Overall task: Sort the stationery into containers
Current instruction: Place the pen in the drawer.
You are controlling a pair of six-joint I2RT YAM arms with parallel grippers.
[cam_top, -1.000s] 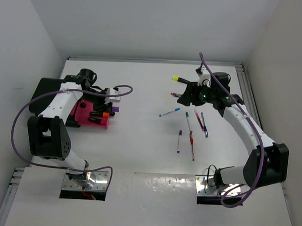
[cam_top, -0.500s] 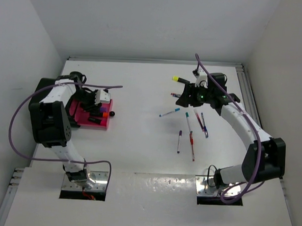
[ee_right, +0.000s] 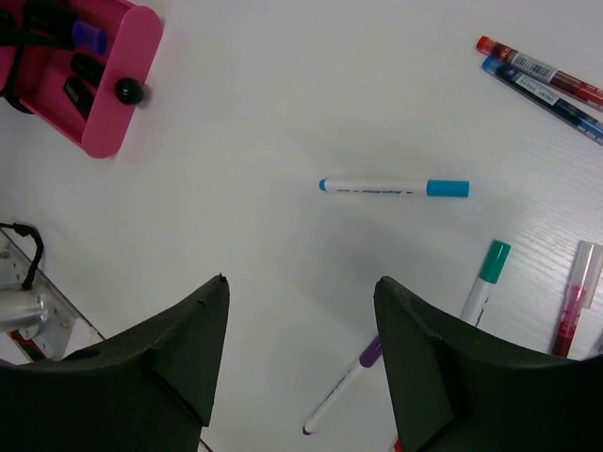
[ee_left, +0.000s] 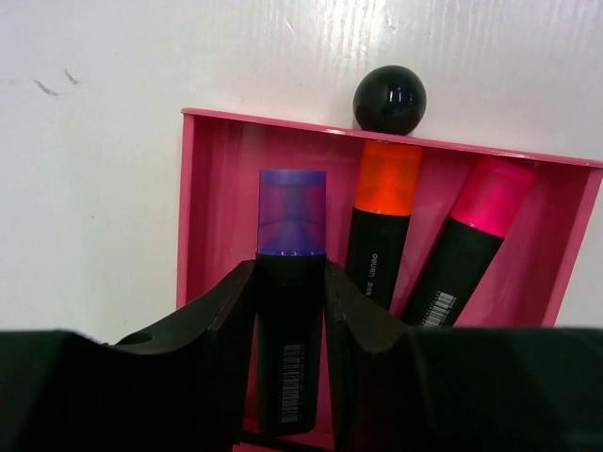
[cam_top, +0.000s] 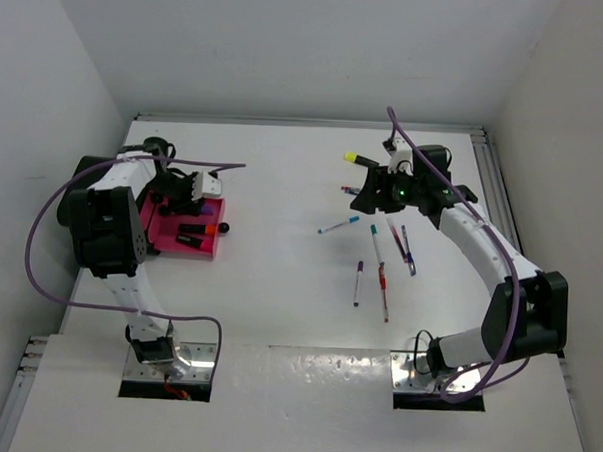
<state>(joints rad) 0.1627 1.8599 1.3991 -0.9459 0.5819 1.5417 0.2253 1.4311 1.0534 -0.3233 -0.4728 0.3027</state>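
Looking down from the top camera: the left arm bends over a small magenta-pink rectangular tray (cam_top: 209,244) at the left side of the white table (cam_top: 278,305). A matte black rectangular box (cam_top: 76,176) sits just left of the tray, largely covered by the arm. The left claw (cam_top: 189,203) is low over the tray, its jaws too small to read here. A small black ball (cam_top: 222,229) sits at the tray's right edge. The right claw (cam_top: 366,197) hangs over the far right of the table, near a stubby yellow-capped highlighter (cam_top: 353,157). Thin white-bodied pens lie loose on the table nearer the arm bases, among them a blue-capped pen (cam_top: 339,225) and a purple-capped pen (cam_top: 358,284).

Left wrist camera: the jaws are closed snug on the black body of a purple-capped highlighter (ee_left: 292,212), one finger (ee_left: 221,320) on each side. It sits over the tray's left portion; whether it rests on the floor of the tray I cannot tell. An orange-capped highlighter (ee_left: 384,217) and a pink-capped highlighter (ee_left: 476,235) lie in the tray to its right. The ball lies just outside the far rim.

Right wrist camera: the jaws stand wide apart with nothing between them, only table below. The blue-capped pen lies ahead of the fingertips, a teal-capped pen (ee_right: 483,282) to the right, the purple-capped pen beneath. The tray shows at upper left, well apart.
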